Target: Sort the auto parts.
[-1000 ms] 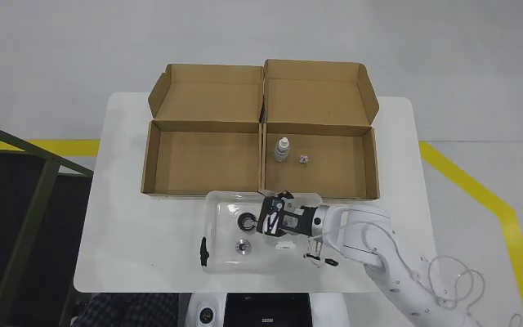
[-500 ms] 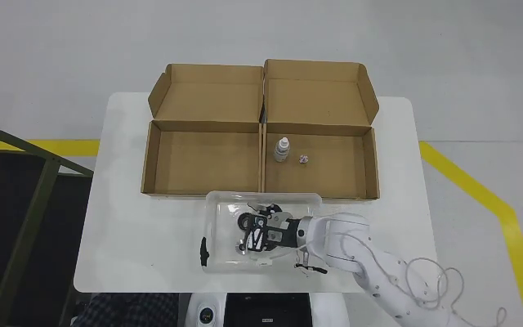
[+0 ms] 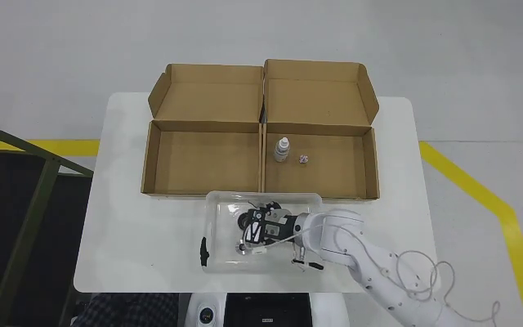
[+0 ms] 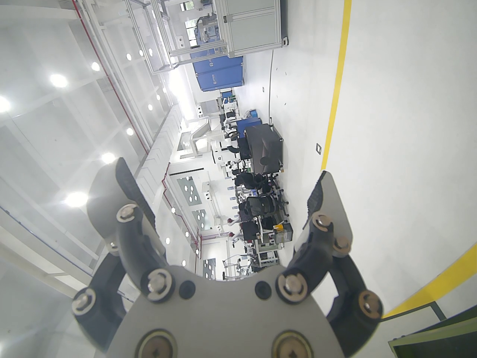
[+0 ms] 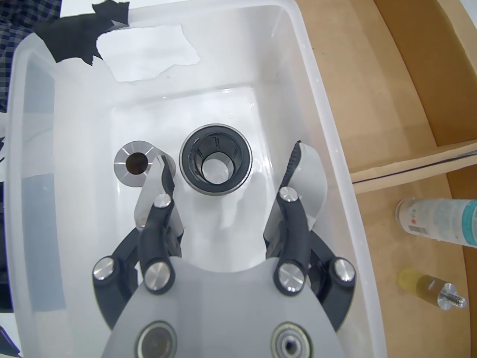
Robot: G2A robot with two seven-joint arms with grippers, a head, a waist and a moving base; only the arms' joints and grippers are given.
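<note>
Tabletop bin [image 5: 316, 87] holds a steel bearing [image 5: 208, 143]; heavy, slick; we'd pinch its rim; left gripper [image 4: 221, 169], right gripper [image 5: 230, 155] gape.

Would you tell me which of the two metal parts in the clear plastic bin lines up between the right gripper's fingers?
The larger black-rimmed hollow cylinder; the smaller silver slotted collet sits outside the open right gripper.
</note>
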